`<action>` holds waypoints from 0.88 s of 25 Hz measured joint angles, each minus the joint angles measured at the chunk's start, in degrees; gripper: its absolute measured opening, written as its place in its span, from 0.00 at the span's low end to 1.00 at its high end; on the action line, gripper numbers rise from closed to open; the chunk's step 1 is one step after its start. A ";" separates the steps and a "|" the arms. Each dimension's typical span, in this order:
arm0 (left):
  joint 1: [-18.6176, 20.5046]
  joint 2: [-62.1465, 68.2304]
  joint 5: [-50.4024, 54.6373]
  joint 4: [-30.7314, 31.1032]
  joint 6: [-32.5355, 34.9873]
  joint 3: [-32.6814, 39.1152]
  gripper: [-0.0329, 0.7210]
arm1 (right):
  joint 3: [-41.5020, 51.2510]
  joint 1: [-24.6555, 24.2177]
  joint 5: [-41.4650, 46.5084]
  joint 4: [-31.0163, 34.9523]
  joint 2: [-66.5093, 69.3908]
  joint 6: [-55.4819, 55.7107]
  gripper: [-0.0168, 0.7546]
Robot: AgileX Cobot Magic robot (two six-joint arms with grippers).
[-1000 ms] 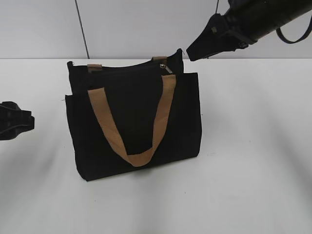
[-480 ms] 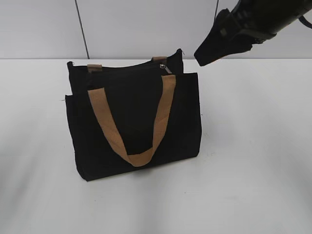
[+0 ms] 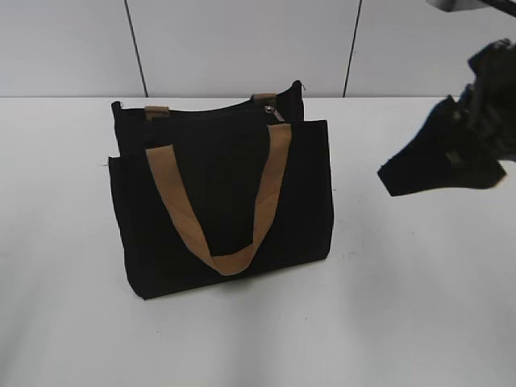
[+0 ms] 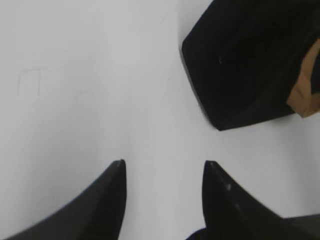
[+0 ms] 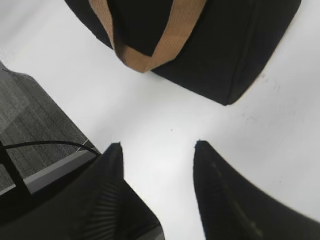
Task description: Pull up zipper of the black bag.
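Along the top edge of the black bag (image 3: 222,197), the zipper (image 3: 234,113) is showing its small silver pull (image 3: 276,113) near the right end. I am seeing the bag standing upright on the white table (image 3: 403,306), a tan handle (image 3: 222,201) drooping down its front. My right gripper (image 5: 157,150) is hovering right of the bag, jaws apart and empty. My left gripper (image 4: 164,167) is also hanging spread over bare table, beside the bag's corner.
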 joint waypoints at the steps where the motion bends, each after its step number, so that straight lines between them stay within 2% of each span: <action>1: 0.00 -0.78 1.37 -0.58 1.41 -0.52 0.53 | 1.88 0.00 -0.48 -0.01 -2.82 0.52 0.49; 5: 0.00 -3.85 6.64 -2.50 5.16 -2.91 0.53 | 8.18 0.00 -1.12 -0.12 -13.58 2.63 0.49; 9: 0.00 -8.04 9.00 -2.62 5.71 -3.71 0.53 | 13.86 0.11 -1.12 -1.34 -25.38 6.71 0.49; 16: 0.00 -18.13 14.21 0.00 5.82 -3.78 0.53 | 23.24 0.11 1.06 -12.48 -46.04 20.77 0.49; 22: 0.00 -26.77 15.27 1.83 5.82 -3.74 0.53 | 25.03 0.11 7.65 -21.11 -61.97 28.54 0.49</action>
